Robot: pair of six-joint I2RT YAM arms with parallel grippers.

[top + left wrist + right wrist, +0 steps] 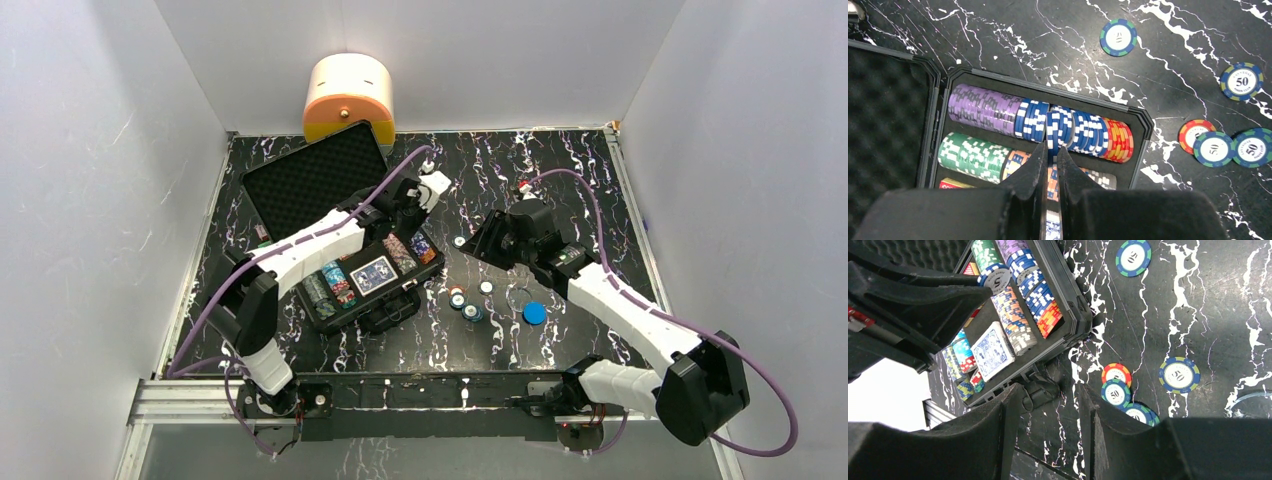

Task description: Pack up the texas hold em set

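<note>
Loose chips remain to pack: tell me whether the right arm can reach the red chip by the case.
Probably yes: the right gripper hangs open, and the red chip lies close, nothing between.

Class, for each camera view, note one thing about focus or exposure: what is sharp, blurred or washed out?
Top external view: evenly lit, sharp throughout. Left wrist view: the left claw is dark and soft, the loose chips crisp. Right wrist view: the right claw is blurred, and part of the left edge blows out to white.
</note>
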